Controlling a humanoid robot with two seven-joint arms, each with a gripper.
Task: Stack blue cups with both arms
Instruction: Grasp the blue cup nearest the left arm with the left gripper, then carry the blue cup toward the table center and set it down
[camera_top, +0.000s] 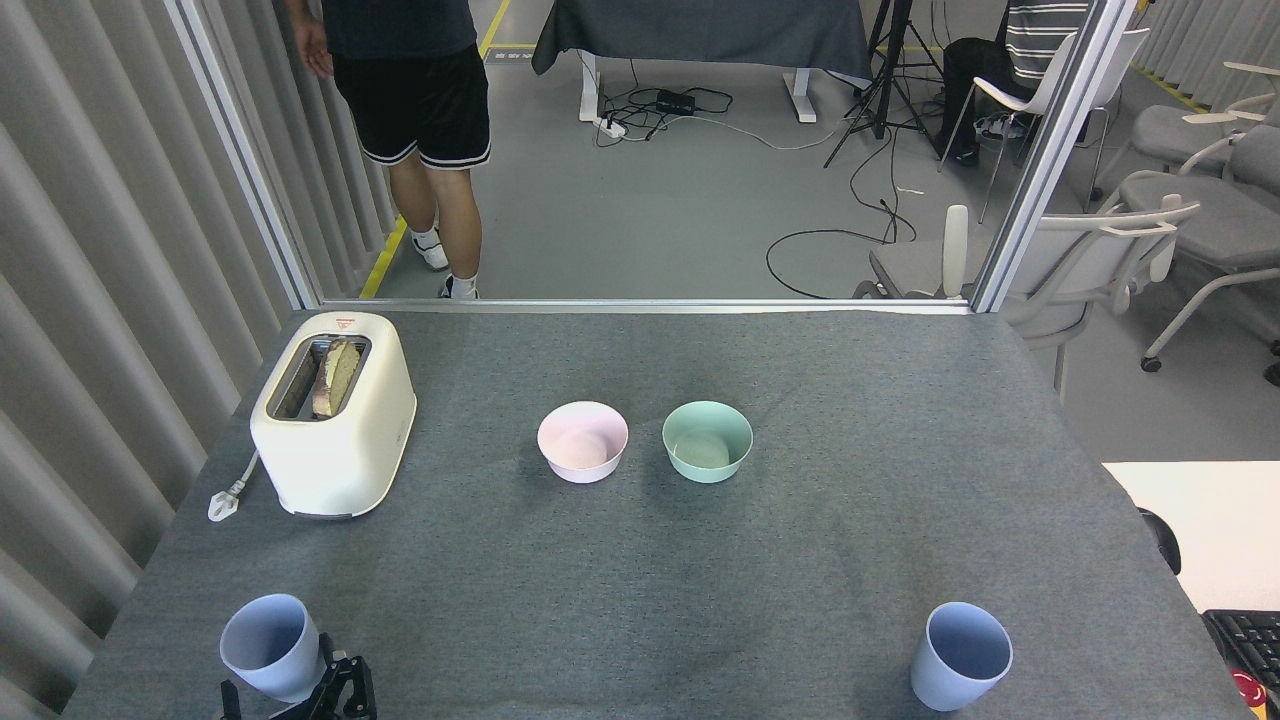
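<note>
Pale blue plastic shows nearest: the left blue cup (268, 647) stands at the table's (640, 560) near-left corner, far in front of the toaster (333, 412), with the left gripper (290, 692) around its base; its black fingers (345, 680) flank the cup, though whether they press it I cannot tell. The right blue cup (960, 655) stands upright well to the toaster's right, near the front edge. The pink bowl (583, 441) and green bowl (707, 440) sit just right of the toaster. A person (420, 120) stands beyond it.
</note>
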